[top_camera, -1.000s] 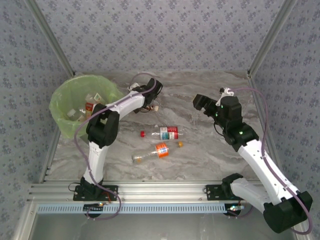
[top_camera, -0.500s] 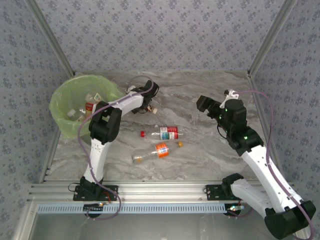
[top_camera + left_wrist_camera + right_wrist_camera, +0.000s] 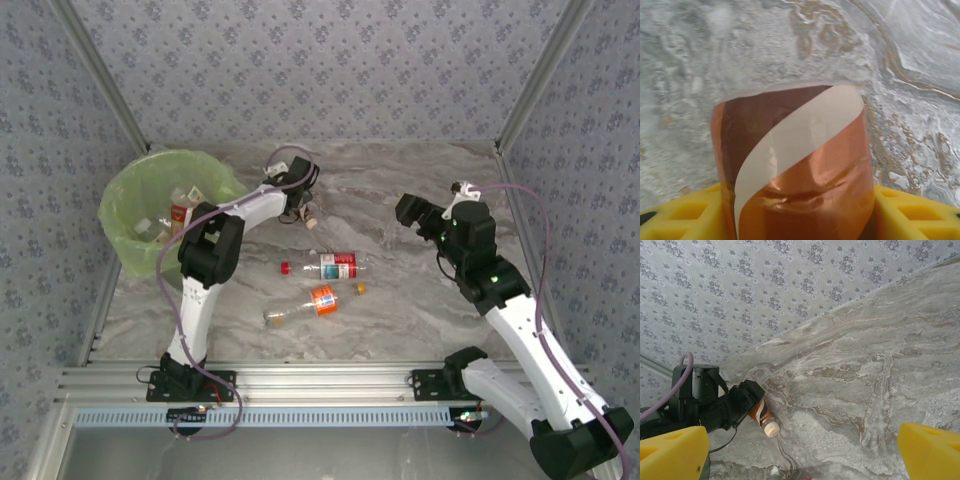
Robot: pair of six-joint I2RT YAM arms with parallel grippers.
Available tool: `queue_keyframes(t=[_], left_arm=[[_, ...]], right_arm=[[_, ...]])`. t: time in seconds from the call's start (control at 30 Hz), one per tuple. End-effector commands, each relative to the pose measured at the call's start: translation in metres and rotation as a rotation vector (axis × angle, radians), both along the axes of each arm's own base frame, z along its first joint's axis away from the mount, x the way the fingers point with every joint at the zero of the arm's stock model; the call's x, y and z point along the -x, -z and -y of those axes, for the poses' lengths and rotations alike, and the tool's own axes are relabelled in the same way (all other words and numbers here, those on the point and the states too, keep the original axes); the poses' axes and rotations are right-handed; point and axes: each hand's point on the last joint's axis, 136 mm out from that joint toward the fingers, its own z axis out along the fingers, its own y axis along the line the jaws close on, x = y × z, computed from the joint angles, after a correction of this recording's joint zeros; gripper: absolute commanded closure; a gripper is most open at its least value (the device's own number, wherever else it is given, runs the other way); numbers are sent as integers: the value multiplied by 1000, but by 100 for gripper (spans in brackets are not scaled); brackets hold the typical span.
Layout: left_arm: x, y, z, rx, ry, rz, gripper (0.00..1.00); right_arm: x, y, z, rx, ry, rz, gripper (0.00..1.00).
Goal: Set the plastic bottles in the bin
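- Plastic bottles (image 3: 172, 215) are piled at your far left, down inside the bin (image 3: 112, 235). Its light-green liner is folded over the rim, and it stands at the back left corner of the surface (image 3: 420, 310).
- Just right of the bin, your left claw (image 3: 299, 204) is clamped on a brown bottle (image 3: 795, 170). In the left wrist view the yellow fingers (image 3: 680, 217) press in on either side of its brown, orange and white label, with marbled surface beyond.
- From your right wrist view, that bottle pokes out of the left claw with its white cap angled down, low over the surface. You can't tell whether it touches.
- In the middle, two bottles lie on their sides, close together but apart. The red-capped bottle (image 3: 330, 266) has its cap to the left. The orange-labelled bottle (image 3: 315, 300) lies slanted, nearer the arm bases.
- Over on the right, your right claw (image 3: 408, 211) hangs above the surface, well apart from the loose bottles. Its yellow fingers (image 3: 675, 452) are spread wide, with marbled surface and patterned wall showing between them.
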Motion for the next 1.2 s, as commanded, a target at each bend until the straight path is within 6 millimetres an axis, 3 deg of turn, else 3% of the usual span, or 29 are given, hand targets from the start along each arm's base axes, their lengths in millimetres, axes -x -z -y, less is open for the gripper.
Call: queue_keyframes(t=[0.0,0.27,0.6,0.7,0.87,1.03,1.17], left_arm=[[-2,-9,17,35,127,49,45],[12,-75,44,83,293,170,48],[57,-165,66,141,443,288,48],[75,-192,66,150,471,334,48],[102,-221,56,181,497,392,49],[142,-265,68,286,706,550,49],[161,-289,54,242,739,603,49]], right_arm=[[2,4,8,18,28,-5,1],[-2,8,1,21,-11,20,1],[-12,22,-10,56,-58,11,1],[-16,26,-12,51,-61,3,1],[-17,22,-30,25,-151,35,1],[-19,23,-41,36,-203,44,1],[-22,25,-50,33,-228,46,1]])
